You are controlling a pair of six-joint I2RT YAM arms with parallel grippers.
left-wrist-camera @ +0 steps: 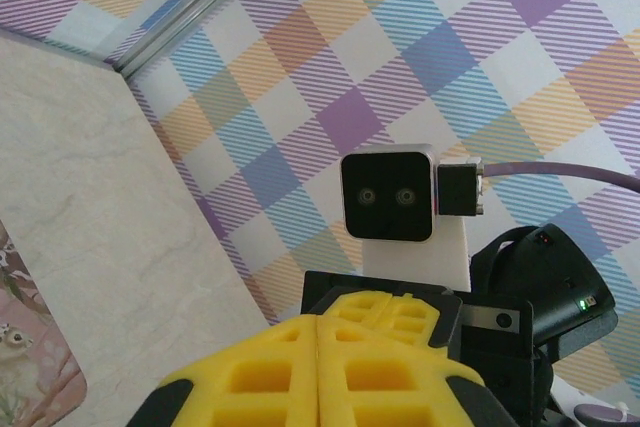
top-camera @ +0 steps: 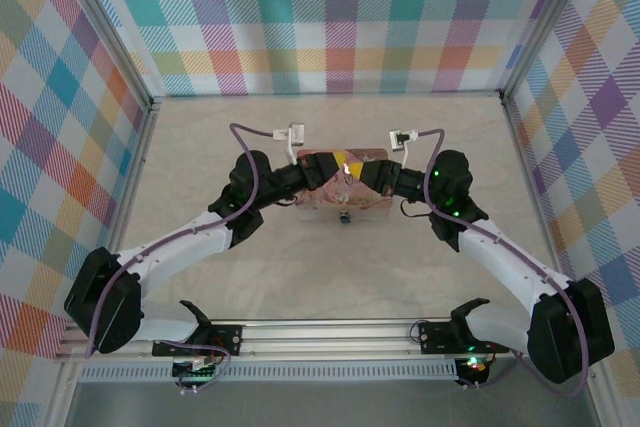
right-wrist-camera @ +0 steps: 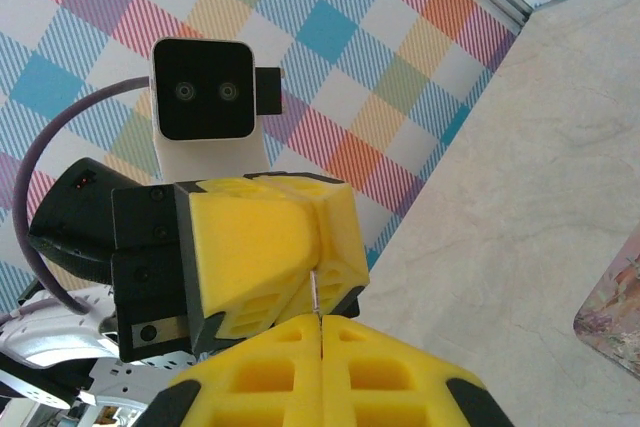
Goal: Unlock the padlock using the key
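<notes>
Only thin, straight metal key (right-wrist-camera: 316, 295)

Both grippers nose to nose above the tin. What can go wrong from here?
1. The key is a thin sliver at the seam of the shut right gripper, its tip by the left gripper; a nudge could twist or drop it.
2. The padlock sits at the near edge of the pink tin, which neither gripper appears to hold; pushing the key in may shove the tin.
</notes>
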